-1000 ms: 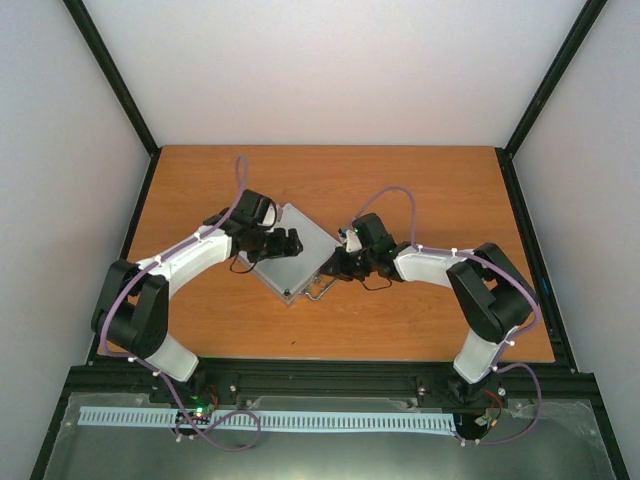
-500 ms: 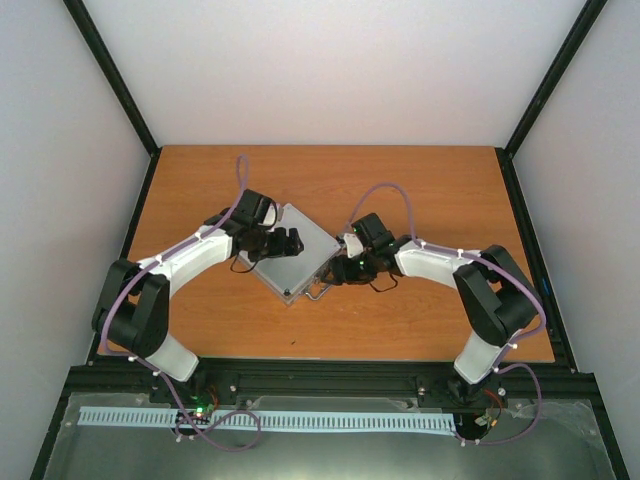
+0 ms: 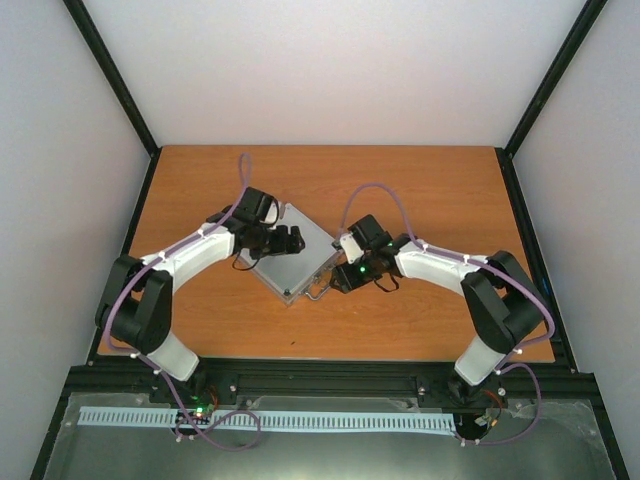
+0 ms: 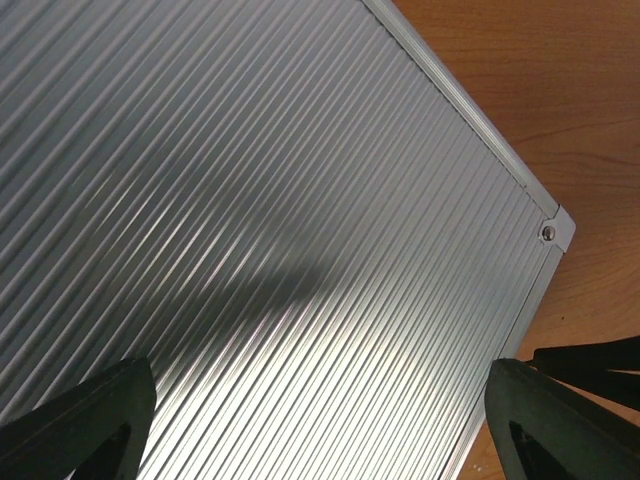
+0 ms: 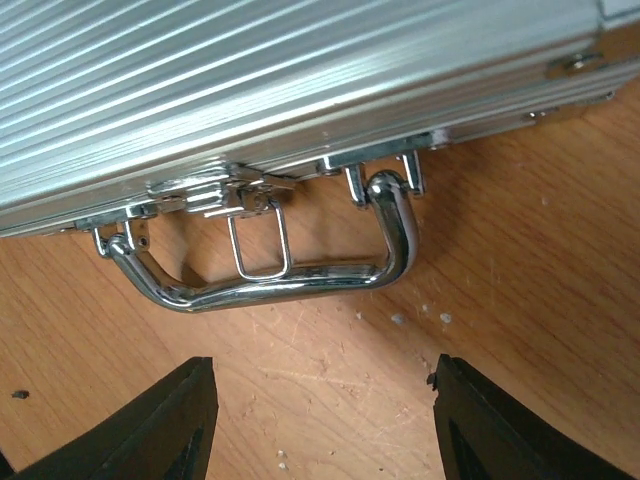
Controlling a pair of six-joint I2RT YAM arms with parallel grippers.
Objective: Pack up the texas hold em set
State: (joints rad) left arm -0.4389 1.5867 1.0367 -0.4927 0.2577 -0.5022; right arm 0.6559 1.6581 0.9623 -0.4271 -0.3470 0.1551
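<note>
The texas hold em set shows as a closed silver ribbed case (image 3: pixel 290 258), lying diamond-wise on the wooden table. My left gripper (image 3: pixel 284 239) hovers over the lid (image 4: pixel 260 220). It is open, with its dark fingertips (image 4: pixel 90 420) wide apart over the ribs and nothing between them. My right gripper (image 3: pixel 338 274) sits at the case's right front side, facing the chrome handle (image 5: pixel 290 280) and the wire latch (image 5: pixel 255 240). It is open over bare wood just short of the handle, touching nothing. The case's contents are hidden.
The wooden table (image 3: pixel 420 190) is bounded by a black frame (image 3: pixel 530 250) and white walls. One riveted corner of the case (image 4: pixel 548 232) juts over the wood. Small crumbs and scratches (image 5: pixel 420 315) mark the table near the handle.
My right gripper has gone from shut to open and shifted slightly down-right beside the handle. The left arm and the case have hardly moved.
</note>
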